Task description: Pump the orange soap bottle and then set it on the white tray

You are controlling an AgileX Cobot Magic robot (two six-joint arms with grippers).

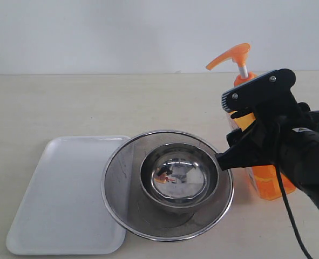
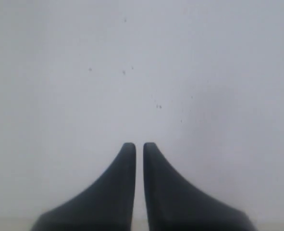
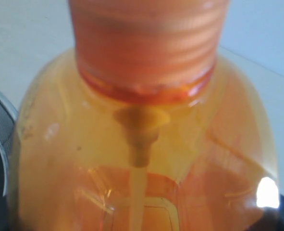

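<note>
The orange soap bottle (image 1: 267,181) is held tilted, its top leaning left, just right of the strainer, with its pump head raised and its spout pointing left. My right gripper (image 1: 240,135) reaches in from the right and is shut on the bottle's upper body. In the right wrist view the bottle's shoulder and ribbed collar (image 3: 142,144) fill the picture and hide the fingers. The white tray (image 1: 56,199) lies flat at the front left with nothing on it. My left gripper (image 2: 139,144) shows only in its own wrist view, shut and holding nothing, facing a blank pale surface.
A round steel mesh strainer (image 1: 116,183) with a shiny steel bowl (image 1: 179,175) inside sits between the tray and the bottle. Its rim overlaps the tray's right edge and lies close to the bottle. A pale wall stands behind the table.
</note>
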